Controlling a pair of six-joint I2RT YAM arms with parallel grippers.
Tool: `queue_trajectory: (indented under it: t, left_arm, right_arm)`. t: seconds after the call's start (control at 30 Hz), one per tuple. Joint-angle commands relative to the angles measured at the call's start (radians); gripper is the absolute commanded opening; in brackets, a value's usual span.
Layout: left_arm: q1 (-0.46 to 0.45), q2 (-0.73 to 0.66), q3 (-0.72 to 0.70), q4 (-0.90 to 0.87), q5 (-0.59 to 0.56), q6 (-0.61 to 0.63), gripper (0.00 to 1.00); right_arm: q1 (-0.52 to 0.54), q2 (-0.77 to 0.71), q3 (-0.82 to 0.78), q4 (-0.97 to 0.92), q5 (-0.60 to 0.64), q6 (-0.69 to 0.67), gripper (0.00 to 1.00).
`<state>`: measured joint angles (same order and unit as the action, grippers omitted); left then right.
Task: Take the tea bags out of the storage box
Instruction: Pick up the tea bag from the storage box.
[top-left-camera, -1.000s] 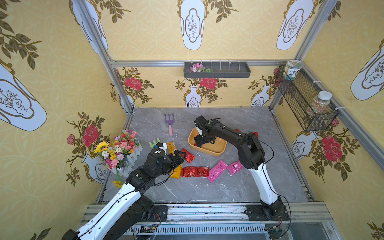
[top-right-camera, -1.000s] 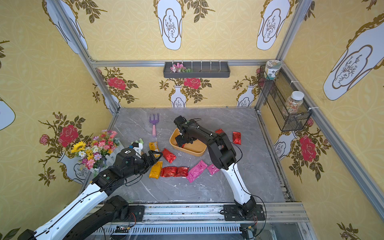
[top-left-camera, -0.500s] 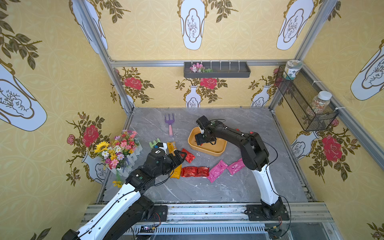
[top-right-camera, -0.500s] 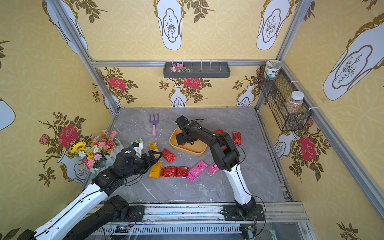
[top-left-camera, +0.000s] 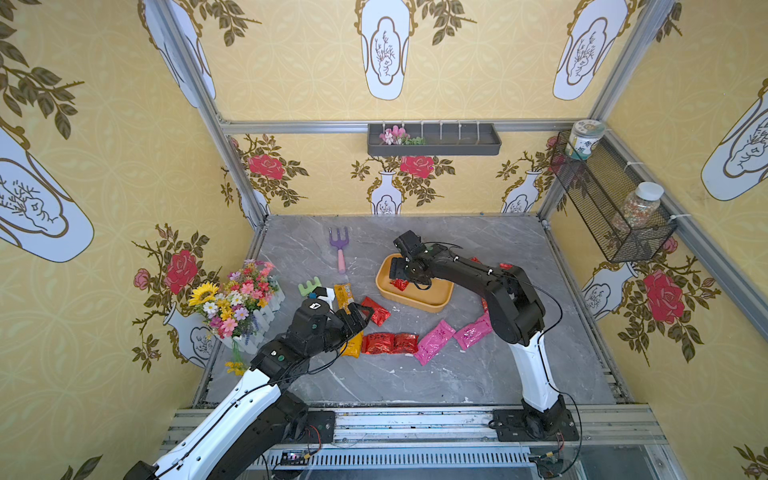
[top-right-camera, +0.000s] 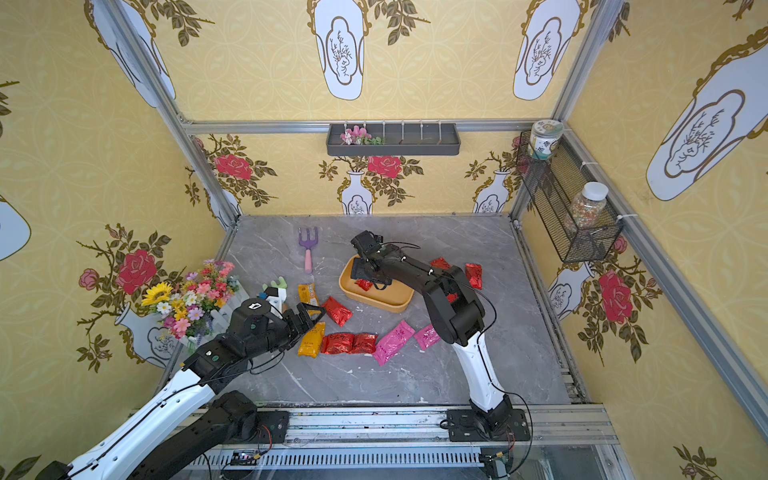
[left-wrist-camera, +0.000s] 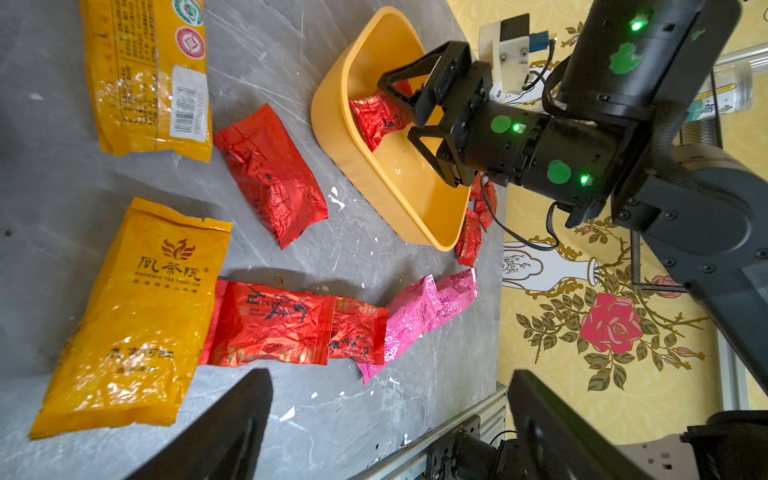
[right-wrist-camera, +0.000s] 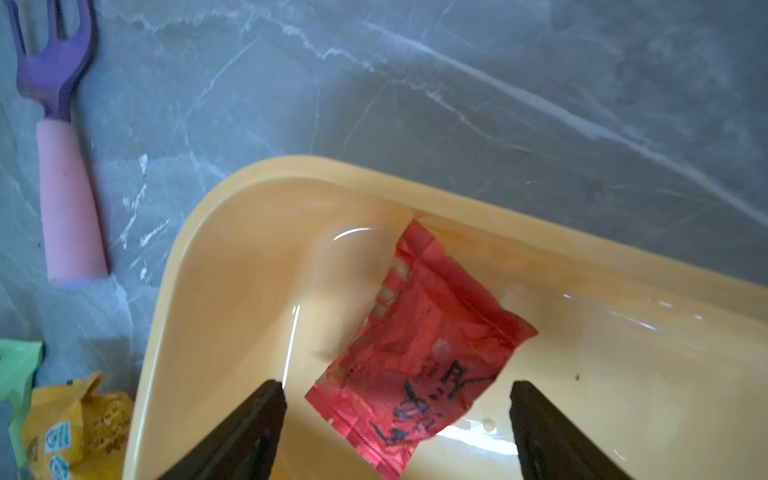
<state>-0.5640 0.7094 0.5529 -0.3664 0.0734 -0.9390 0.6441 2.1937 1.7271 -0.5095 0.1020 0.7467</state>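
One crinkly red foil sachet (right-wrist-camera: 419, 345) in glossy rounded tub (right-wrist-camera: 220, 282); both jaws apart

On the grey marble tabletop (top-left-camera: 415, 382), a purple garden fork (top-left-camera: 340, 249) with a pink handle is laid flat, tines pointed at the rear wall. A bouquet (top-left-camera: 237, 299) in a white picket planter is set against the left wall, and a green toothed piece (top-left-camera: 309, 286) is spotted near it. On the rear wall a dark grey tray (top-left-camera: 457, 150) is mounted, pink blossoms (top-left-camera: 394, 134) tucked into its left end. A black wire-mesh basket (top-left-camera: 594, 199) is hung on the right wall, two jars (top-left-camera: 585, 139) carried in it.
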Motion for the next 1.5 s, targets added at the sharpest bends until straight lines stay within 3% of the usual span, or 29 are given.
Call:
queue_trajectory:
  t: [0.0, 0.4, 0.7, 0.93, 1.47]
  left_arm:
    - [0.0, -0.006, -0.008, 0.022, 0.012, 0.011, 0.94]
    - [-0.001, -0.044, -0.011, 0.001, 0.016, 0.014, 0.95]
    - [-0.001, -0.05, -0.002, -0.004, 0.019, 0.016, 0.95]
    - [-0.001, -0.038, 0.017, -0.005, 0.019, 0.021, 0.95]
    - [-0.001, 0.071, 0.124, 0.015, 0.035, 0.069, 0.95]
  right_arm:
    - [0.014, 0.027, 0.018, 0.007, 0.076, 0.104, 0.89]
    - [0.019, 0.09, 0.037, 0.002, 0.127, 0.157, 0.85]
    - [0.009, 0.083, 0.013, 0.029, 0.102, 0.138, 0.65]
    - [0.011, 0.008, -0.05, 0.078, 0.085, 0.089, 0.55]
    - [-0.026, -0.287, -0.198, 0.075, 0.058, -0.064, 0.48]
